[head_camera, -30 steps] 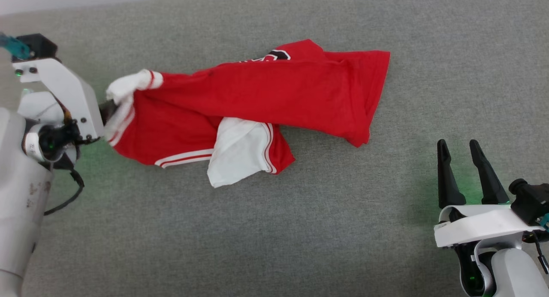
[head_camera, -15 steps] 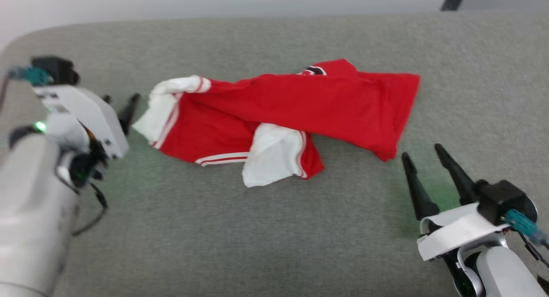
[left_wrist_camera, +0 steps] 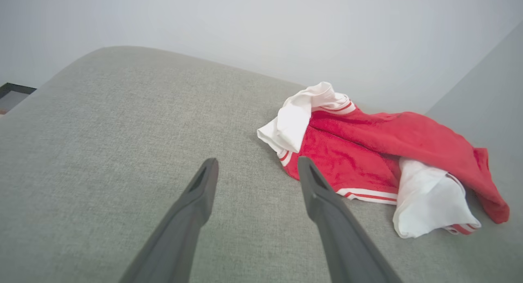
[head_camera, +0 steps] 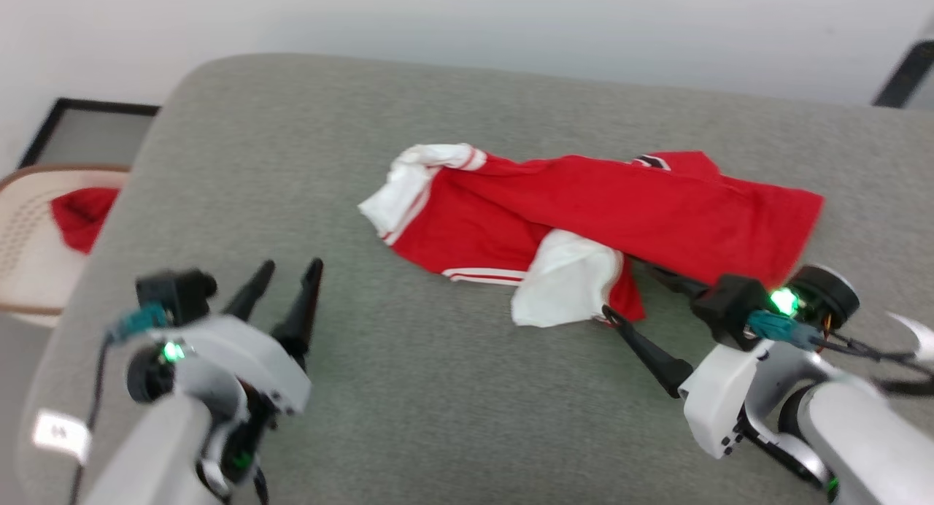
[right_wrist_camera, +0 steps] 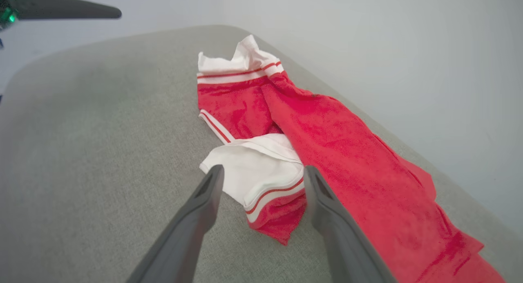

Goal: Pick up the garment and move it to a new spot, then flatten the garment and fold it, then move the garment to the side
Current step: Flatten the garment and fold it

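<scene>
The garment point(head_camera: 584, 206) lies crumpled on the grey cushioned surface point(head_camera: 408, 388). It is red, with a white sleeve bunched at its left end and another white sleeve folded out at its near edge. My left gripper point(head_camera: 290, 264) is open over bare fabric, well to the near left of the garment point(left_wrist_camera: 367, 152), with nothing between its fingers point(left_wrist_camera: 257, 162). My right gripper point(head_camera: 629, 292) is open and points at the garment's near edge. In the right wrist view, its fingers point(right_wrist_camera: 263, 170) straddle the near white sleeve of the garment point(right_wrist_camera: 327, 131). I cannot tell whether they touch it.
A beige perforated basket point(head_camera: 29, 257) with a red cloth point(head_camera: 80, 213) in it stands off the surface's left edge. Behind it a dark strip runs along the foot of the wall. The surface's rounded far edge meets a pale wall.
The head camera has tilted and shifted. My left gripper has drawn back from the garment's left sleeve to the near left. My right gripper has swung in toward the garment's near white sleeve.
</scene>
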Controlling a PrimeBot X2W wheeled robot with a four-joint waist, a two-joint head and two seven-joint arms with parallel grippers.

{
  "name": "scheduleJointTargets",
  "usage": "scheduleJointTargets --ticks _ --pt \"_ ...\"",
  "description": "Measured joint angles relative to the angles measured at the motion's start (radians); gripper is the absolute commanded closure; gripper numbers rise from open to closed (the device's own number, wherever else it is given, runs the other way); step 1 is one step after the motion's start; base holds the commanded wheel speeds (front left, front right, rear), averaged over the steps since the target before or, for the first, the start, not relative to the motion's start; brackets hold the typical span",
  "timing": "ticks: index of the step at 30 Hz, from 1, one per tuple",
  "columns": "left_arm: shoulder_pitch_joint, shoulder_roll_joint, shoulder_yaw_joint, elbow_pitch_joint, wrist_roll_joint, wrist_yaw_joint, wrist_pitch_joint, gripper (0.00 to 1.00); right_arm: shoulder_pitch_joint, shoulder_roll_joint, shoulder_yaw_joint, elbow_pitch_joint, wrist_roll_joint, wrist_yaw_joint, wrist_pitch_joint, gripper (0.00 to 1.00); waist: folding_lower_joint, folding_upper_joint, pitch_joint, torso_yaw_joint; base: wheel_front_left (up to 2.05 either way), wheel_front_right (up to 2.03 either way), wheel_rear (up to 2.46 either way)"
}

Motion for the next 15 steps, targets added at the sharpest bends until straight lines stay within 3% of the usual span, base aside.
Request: scheduleJointTargets --ticks 8,12,15 --pt "0.171 -0.049 -0.043 -0.188 0.099 0.119 -0.136 0.0 -0.275 -0.215 0.343 -0.089 0.094 0.0 0.167 0.0 0.0 0.0 -0.014 0.108 0.0 0.0 0.0" --pt "0.211 -0.076 -0.065 -0.237 0.126 0.144 -0.164 0.0 -0.434 -0.296 0.563 -0.092 0.145 0.0 0.208 0.0 0.0 0.0 -0.009 0.158 0.0 0.0 0.0" --pt "0.23 -0.101 -0.076 -0.254 0.131 0.15 -0.174 0.0 -0.533 -0.319 0.621 -0.079 0.169 0.0 0.225 0.0 0.0 0.0 0.0 0.189 0.0 0.0 0.0"
